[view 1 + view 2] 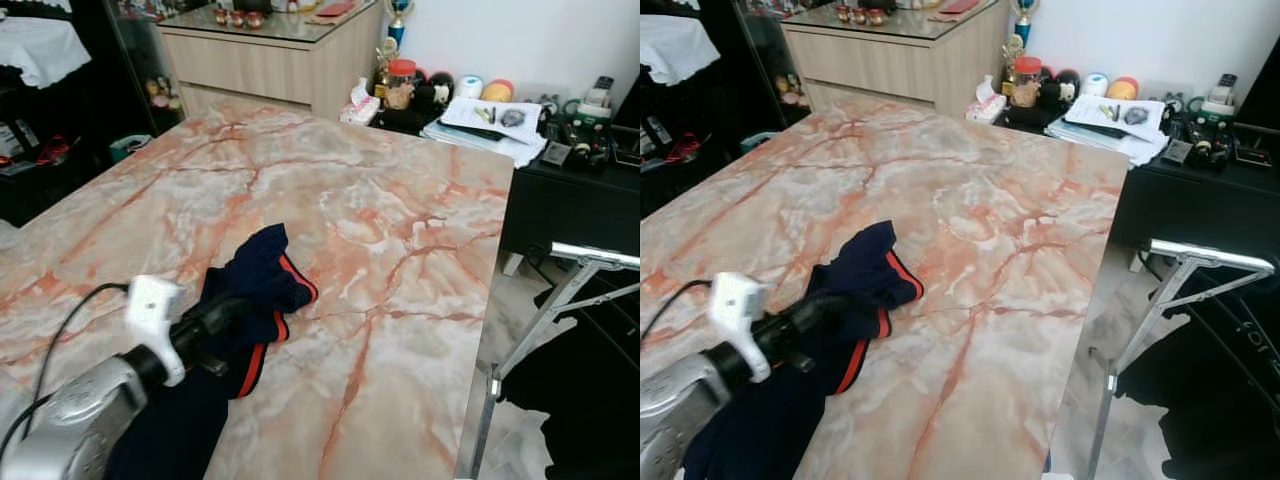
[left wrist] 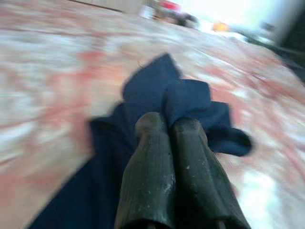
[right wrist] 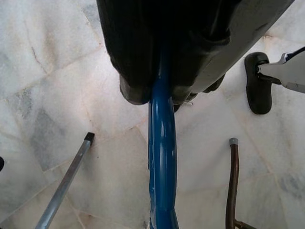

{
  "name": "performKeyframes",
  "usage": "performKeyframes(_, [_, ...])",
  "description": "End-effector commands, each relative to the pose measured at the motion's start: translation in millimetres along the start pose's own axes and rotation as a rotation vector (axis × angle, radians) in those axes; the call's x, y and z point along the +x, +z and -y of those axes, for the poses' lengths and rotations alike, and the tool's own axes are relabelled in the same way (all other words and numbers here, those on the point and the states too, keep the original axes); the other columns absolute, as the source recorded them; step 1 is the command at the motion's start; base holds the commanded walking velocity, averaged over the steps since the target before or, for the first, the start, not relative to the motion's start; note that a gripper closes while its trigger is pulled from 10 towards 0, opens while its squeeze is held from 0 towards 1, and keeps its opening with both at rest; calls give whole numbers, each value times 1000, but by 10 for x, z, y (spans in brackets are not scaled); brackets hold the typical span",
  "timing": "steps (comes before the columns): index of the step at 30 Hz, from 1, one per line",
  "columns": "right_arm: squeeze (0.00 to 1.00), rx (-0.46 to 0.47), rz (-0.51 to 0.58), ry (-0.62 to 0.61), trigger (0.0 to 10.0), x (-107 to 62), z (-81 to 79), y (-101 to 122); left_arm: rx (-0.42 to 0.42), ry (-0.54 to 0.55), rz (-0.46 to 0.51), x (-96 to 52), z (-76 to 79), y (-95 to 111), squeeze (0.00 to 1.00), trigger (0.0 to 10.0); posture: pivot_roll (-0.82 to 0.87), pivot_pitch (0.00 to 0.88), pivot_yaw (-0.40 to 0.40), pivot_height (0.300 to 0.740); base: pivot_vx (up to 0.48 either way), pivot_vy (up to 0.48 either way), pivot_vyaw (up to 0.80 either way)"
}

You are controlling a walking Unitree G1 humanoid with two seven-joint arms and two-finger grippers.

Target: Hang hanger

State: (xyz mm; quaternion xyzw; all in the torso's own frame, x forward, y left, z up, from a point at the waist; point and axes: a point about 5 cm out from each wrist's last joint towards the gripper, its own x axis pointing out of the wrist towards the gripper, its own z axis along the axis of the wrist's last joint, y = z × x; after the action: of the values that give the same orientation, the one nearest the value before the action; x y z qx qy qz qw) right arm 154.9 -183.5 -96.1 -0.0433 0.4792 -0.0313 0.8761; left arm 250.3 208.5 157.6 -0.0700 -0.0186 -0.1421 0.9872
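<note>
- Leftmost, the left gripper is moving, its fingers pressed together at a navy garment with red trim, which lies crumpled on the marble-patterned bench; whether they pinch cloth I cannot tell.
- Rightward, beside the bench edge, stands a metal drying rack, likely the hanging spot.
- Below, the right gripper has its fingers closed round a blue hanger above the marble floor.
- Risk: the slim, glossy hanger could slip or swing in that grip and miss the rail.
- Risk: the garment could drag off the bench if the left arm lifts.
- No writing is legible.
</note>
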Motion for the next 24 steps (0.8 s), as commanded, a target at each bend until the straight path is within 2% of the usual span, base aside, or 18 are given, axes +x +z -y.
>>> performKeyframes(1, [0, -1, -18, 7, 10000, -8, -18, -46, 9, 76, 62, -32, -1, 78, 0, 10000, 99, 60, 29, 740, 0, 0, 0])
performKeyframes(3, [0, -3, -19, 5, 10000, -7, -9, -45, 11, 71, 61, -31, 53, 64, 0, 10000, 100, 57, 28, 740, 0, 0, 0])
performKeyframes(4, [0, -4, -20, 4, 10000, -7, 1, -47, -20, 48, 10, -32, 104, -14, 0, 10000, 99, 55, 29, 740, 0, 0, 0])
performKeyframes(5, [0, -7, -22, 4, 10000, -8, 7, -51, -8, 15, -41, -35, 143, -87, 0, 10000, 96, 52, 28, 740, 0, 0, 0])
performKeyframes(6, [0, -7, -22, 4, 10000, -8, 7, -51, -8, 15, -41, -35, 143, -87, 0, 10000, 96, 52, 28, 740, 0, 0, 0])
performKeyframes(7, [0, -11, -23, 4, 10000, -9, 14, -55, 12, -21, -96, -47, 183, -160, 0, 10000, 95, 51, 28, 740, 0, 0, 0])
performKeyframes(10, [0, -9, -26, 1, 10000, -11, 43, -64, 110, -163, -129, -34, 295, -142, 0, 10000, 92, 58, 26, 740, 0, 0, 0])
performKeyframes(14, [0, -7, -28, -8, 10000, -15, 134, -73, 321, -406, -186, -11, 429, -77, 0, 10000, 100, 74, 22, 740, 0, 0, 0])
performKeyframes(17, [0, -6, -28, -13, 10000, -18, 189, -76, 352, -499, -189, 18, 497, -14, 0, 10000, 95, 78, 23, 740, 0, 0, 0])
performKeyframes(20, [0, -1, -26, -19, 10000, -21, 246, -75, 344, -553, -166, 61, 572, 68, 0, 10000, 92, 81, 27, 740, 0, 0, 0])
performKeyframes(21, [0, 1, -26, -20, 10000, -22, 249, -75, 300, -524, -131, 103, 578, 103, 0, 10000, 93, 83, 28, 740, 0, 0, 0])
performKeyframes(22, [0, 1, -26, -20, 10000, -22, 249, -75, 300, -524, -131, 103, 578, 103, 0, 10000, 93, 83, 28, 740, 0, 0, 0])
performKeyframes(23, [0, 1, -25, -18, 10000, -21, 222, -78, 214, -450, -81, 149, 541, 128, 0, 10000, 92, 83, 29, 740, 0, 0, 0])
performKeyframes(24, [0, 1, -24, -11, 10000, -20, 162, -84, 49, -316, 1, 181, 438, 155, 0, 10000, 89, 84, 29, 740, 0, 0, 0])
